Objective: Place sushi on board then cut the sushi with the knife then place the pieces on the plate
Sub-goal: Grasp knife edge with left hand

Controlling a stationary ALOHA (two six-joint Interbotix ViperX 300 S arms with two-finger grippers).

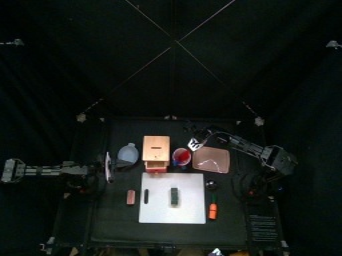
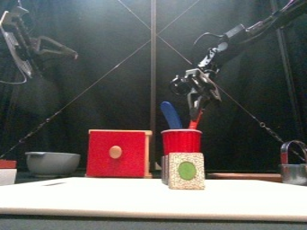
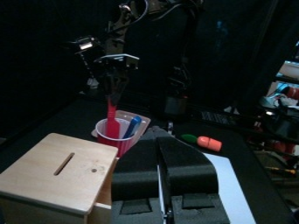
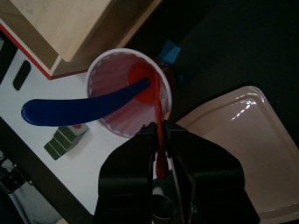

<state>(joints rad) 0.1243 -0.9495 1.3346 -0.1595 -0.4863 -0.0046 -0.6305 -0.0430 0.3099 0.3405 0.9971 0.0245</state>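
The dark green sushi roll lies on the white cutting board. Behind the board stands the red cup, with a blue knife and a red knife in it. My right gripper hangs over the cup, shut on the red knife's upper end. The pink plate lies just right of the cup. At the table's left side, my left gripper rests shut and holds nothing.
The wooden box stands left of the cup, and the blue-grey bowl left of that. A brown toy lies off the board's left edge, an orange toy near its right edge. A metal cutter sits at the far right.
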